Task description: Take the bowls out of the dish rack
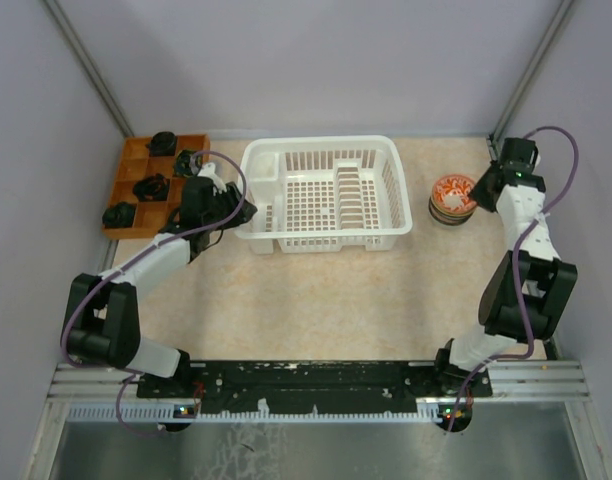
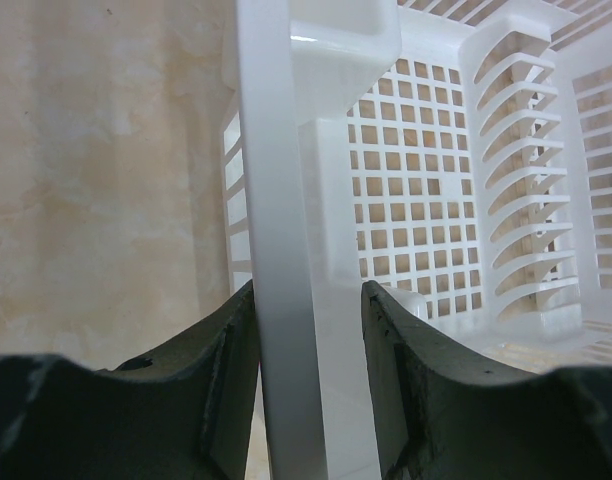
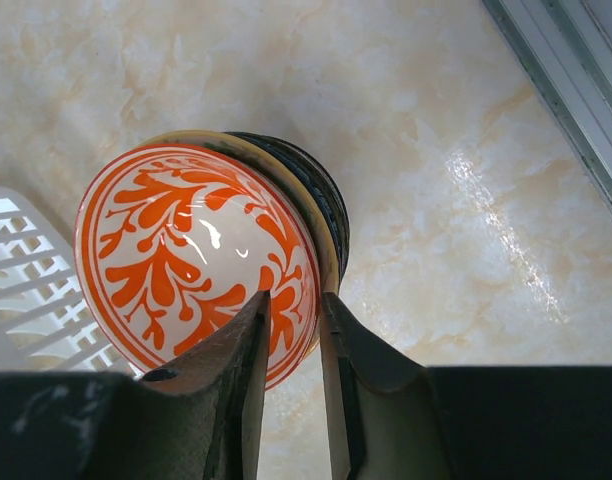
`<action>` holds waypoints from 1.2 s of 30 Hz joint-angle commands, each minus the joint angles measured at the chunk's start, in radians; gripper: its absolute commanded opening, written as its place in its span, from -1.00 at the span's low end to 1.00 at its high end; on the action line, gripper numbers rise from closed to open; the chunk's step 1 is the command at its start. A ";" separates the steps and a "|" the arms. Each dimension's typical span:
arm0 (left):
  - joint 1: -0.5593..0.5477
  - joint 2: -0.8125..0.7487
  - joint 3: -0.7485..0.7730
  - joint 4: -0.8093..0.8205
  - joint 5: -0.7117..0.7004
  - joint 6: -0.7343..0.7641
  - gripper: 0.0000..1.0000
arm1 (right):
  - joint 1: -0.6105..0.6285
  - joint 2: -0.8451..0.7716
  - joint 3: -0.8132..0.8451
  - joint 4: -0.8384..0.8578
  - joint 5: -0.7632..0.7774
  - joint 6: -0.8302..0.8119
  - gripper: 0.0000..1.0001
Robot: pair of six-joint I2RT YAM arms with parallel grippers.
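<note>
The white dish rack stands mid-table and holds no bowls. My left gripper is at its left rim. In the left wrist view the gripper is partly open around the rack's upright rim, one finger outside and one inside. The bowls are stacked on the table right of the rack. The top one is white with orange marks; darker bowls lie under it. My right gripper is opening at the top bowl's near rim.
A brown wooden compartmented tray with several dark lumps sits at the far left, beside my left arm. A corner of the rack shows left of the bowl stack. A metal frame rail runs along the right edge.
</note>
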 commanded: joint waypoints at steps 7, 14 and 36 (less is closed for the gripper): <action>-0.002 -0.065 -0.007 0.008 -0.002 0.009 0.15 | -0.017 -0.212 -0.040 0.027 -0.022 0.000 -0.39; -0.003 -0.136 0.008 0.029 -0.005 0.003 0.95 | -0.016 -0.356 -0.104 0.054 -0.078 -0.006 -0.31; -0.003 -0.654 -0.306 0.011 -0.200 -0.047 0.98 | -0.008 -0.922 -0.651 0.293 -0.331 0.047 0.99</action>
